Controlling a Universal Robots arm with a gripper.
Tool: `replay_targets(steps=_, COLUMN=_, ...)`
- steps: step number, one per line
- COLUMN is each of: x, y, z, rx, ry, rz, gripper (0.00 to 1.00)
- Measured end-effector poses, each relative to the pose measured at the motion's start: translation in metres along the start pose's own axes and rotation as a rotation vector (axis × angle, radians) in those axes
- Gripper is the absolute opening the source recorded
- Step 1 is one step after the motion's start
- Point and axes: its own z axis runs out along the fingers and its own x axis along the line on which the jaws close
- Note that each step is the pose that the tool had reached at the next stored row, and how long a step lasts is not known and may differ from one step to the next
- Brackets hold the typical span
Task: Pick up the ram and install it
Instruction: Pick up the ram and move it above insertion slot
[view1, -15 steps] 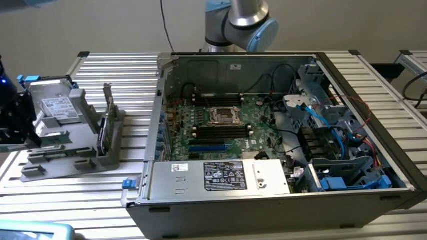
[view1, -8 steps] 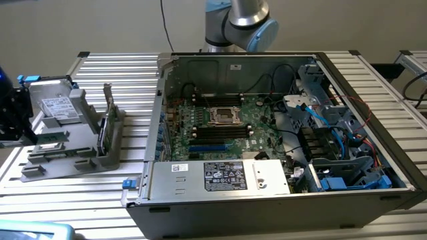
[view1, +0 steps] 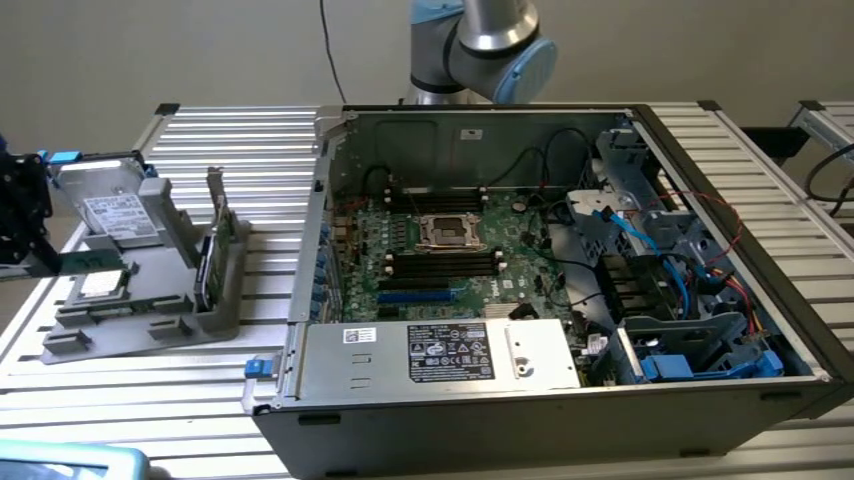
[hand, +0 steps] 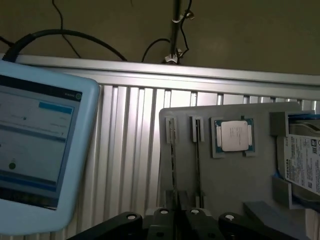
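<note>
Ram (view1: 207, 265) upright in grey tray (view1: 160, 300), beside processor chip (view1: 103, 283), drive (view1: 114, 212)

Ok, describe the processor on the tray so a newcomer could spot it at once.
Left of the open case in the exterior view, a grey tray lies on the slatted table. The processor lies flat on it, just below the boxy drive in that view. It is the one small, square, silver plate; the drive is larger with a white label.

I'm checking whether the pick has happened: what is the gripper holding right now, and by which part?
A green RAM stick, by its flat faces: the gripper is shut with the stick between its fingers, and the grey tray lies apart from it.
</note>
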Motion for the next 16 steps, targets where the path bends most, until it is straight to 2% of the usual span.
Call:
replay_targets(steps=2, x=0.0, y=-0.0034, z=-0.009, rx=0.0001, ry=0.0, rz=0.0, gripper=0.15)
replay_targets(steps=9, x=0.002, y=-0.0337, z=-0.0397, rx=0.0002, ry=-0.0037, rz=0.0, gripper=0.15)
replay_targets(steps=16, x=0.005, y=-0.0654, z=-0.0624, rx=0.0008, ry=-0.0162, rz=0.0, gripper=0.15)
